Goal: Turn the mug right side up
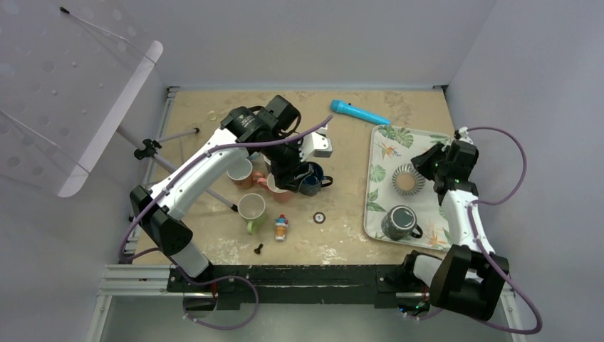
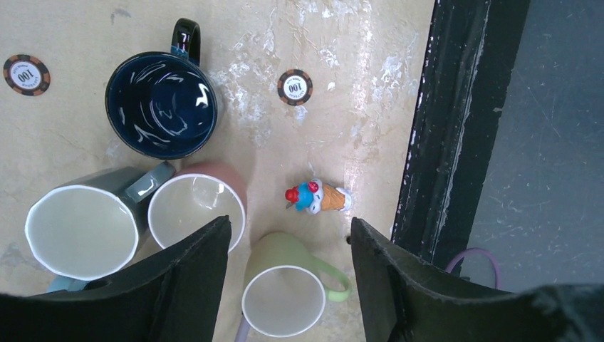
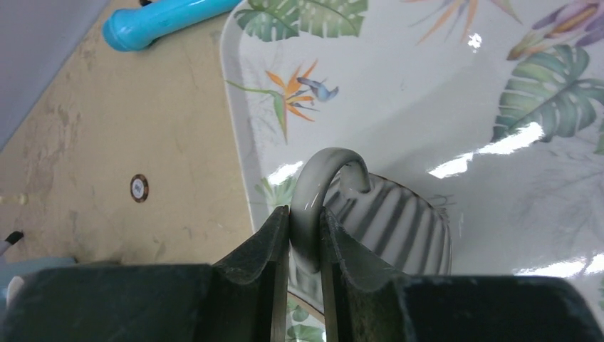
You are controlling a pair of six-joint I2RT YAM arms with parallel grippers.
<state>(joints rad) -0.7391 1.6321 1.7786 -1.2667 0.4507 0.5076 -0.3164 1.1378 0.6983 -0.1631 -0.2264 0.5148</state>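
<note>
A grey-and-white striped mug (image 3: 399,228) is over the leaf-patterned tray (image 3: 427,100). My right gripper (image 3: 305,214) is shut on its curved handle (image 3: 324,171), both pads pressed on the loop. In the top view this mug (image 1: 407,178) shows a striped ring around a pale centre beside the right gripper (image 1: 422,169); I cannot tell which end faces up. A dark mug (image 1: 400,222) stands lower on the tray (image 1: 388,146). My left gripper (image 2: 288,224) is open and empty above a cluster of upright mugs, also seen in the top view (image 1: 288,178).
Under the left gripper are a dark blue mug (image 2: 162,103), a grey mug (image 2: 82,221), a pink mug (image 2: 196,210) and a green mug (image 2: 285,299). An ice-cream toy (image 2: 318,197) and a poker chip (image 2: 294,86) lie nearby. A blue tube (image 1: 358,112) lies behind the tray.
</note>
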